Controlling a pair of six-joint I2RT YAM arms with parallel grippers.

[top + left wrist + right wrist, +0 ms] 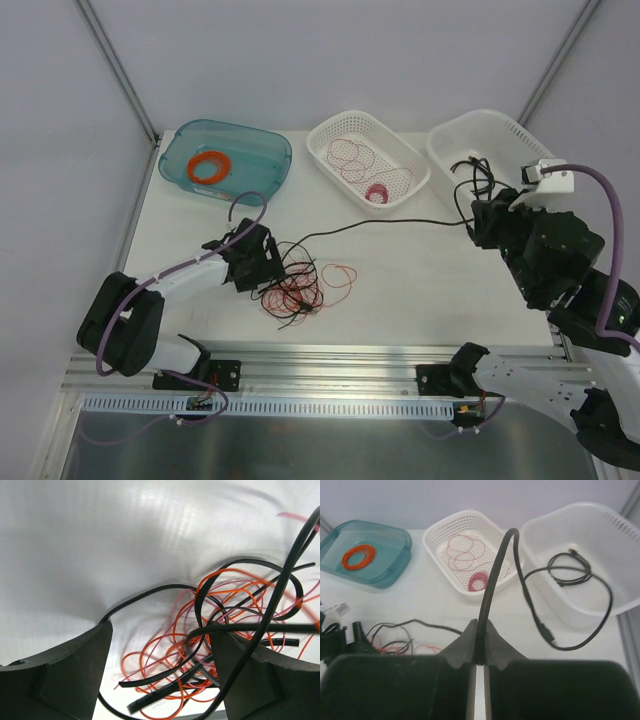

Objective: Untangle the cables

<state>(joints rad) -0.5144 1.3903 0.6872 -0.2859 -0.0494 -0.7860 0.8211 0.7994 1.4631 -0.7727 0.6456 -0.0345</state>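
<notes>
At the near-left of the white surface (420, 285), the tangle of thin black, red and orange wires (300, 285) lies just ahead of the left arm's jaws, which stand spread and straddle its edge. One long black cable (400, 221) runs out of it rightward to the right arm's jaws, pinched tight on it, then loops back to a free plug end hanging by the jaws. The white mesh basket (318, 148) holds pink loops (352, 155), and the teal plastic tray (270, 146) holds an orange coil (210, 167).
</notes>
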